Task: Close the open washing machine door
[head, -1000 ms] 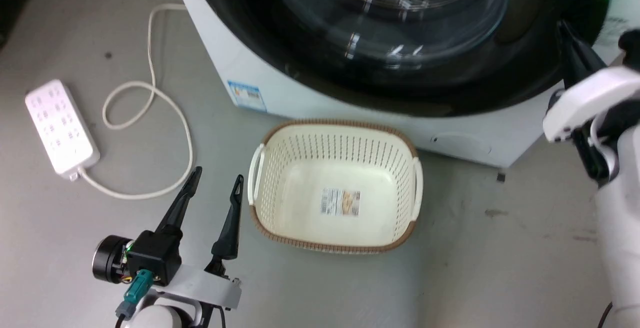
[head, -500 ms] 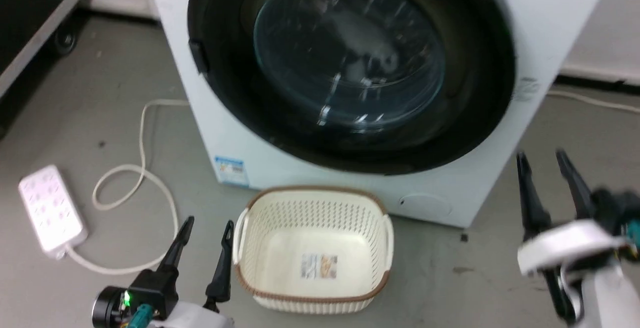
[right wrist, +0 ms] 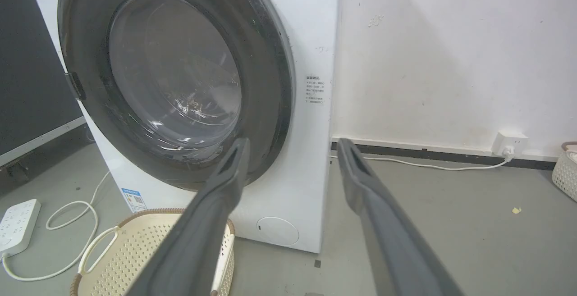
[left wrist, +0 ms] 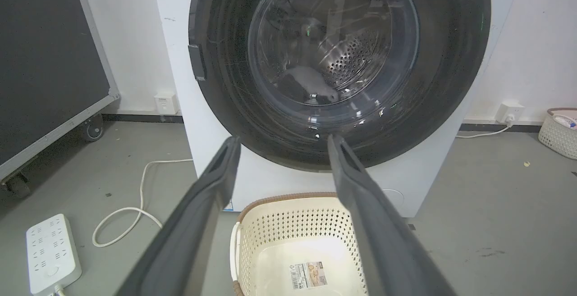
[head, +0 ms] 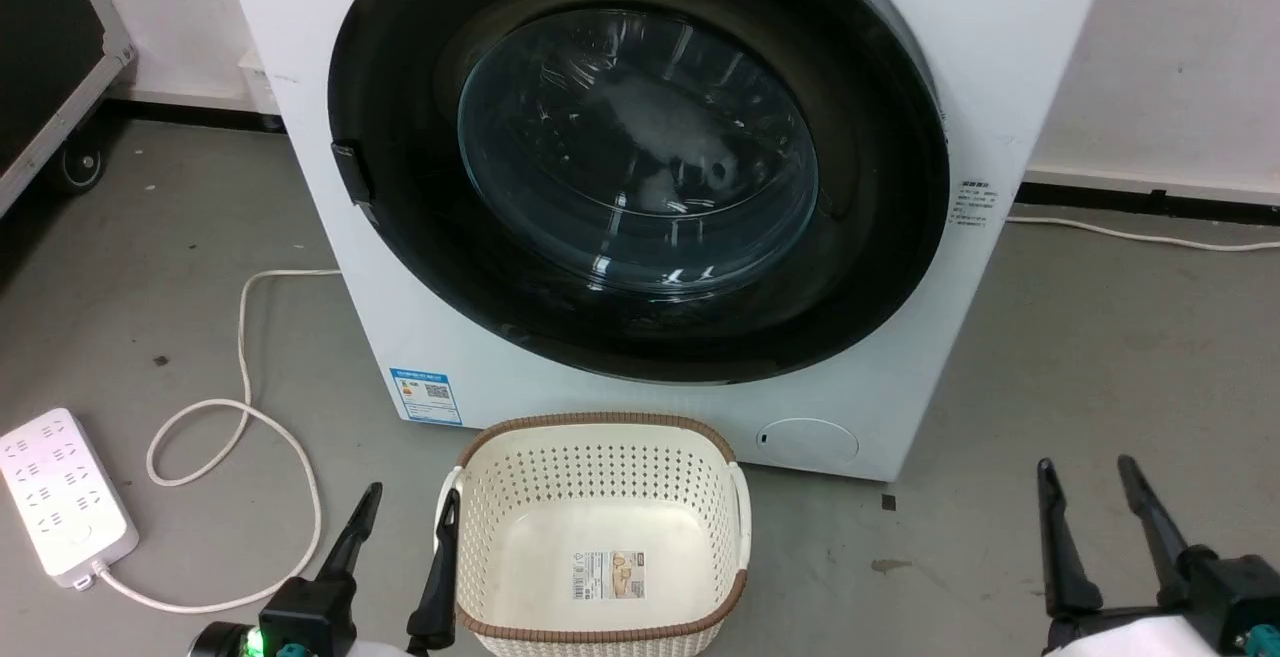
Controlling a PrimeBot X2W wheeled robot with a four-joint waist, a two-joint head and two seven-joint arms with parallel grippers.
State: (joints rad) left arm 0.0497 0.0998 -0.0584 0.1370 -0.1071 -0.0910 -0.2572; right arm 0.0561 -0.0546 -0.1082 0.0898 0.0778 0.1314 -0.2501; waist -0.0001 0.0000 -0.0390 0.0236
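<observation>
Head view: the door (head: 880,237) lies flat against the front of the washer (head: 1000,57), closed; a basket (head: 600,457) sits on the floor (head: 1100,357) just before the washer; the left fingers (head: 355,537) stand apart, empty, beside the basket's left rim; the right fingers (head: 1058,537) stand apart, empty, well right of it; left wrist view: fingers (left wrist: 200,219) spread, the door's (left wrist: 451,61) lower rim between their tips; right wrist view: fingers (right wrist: 383,224) spread, holding nothing, clear of the door (right wrist: 266,84)
</observation>
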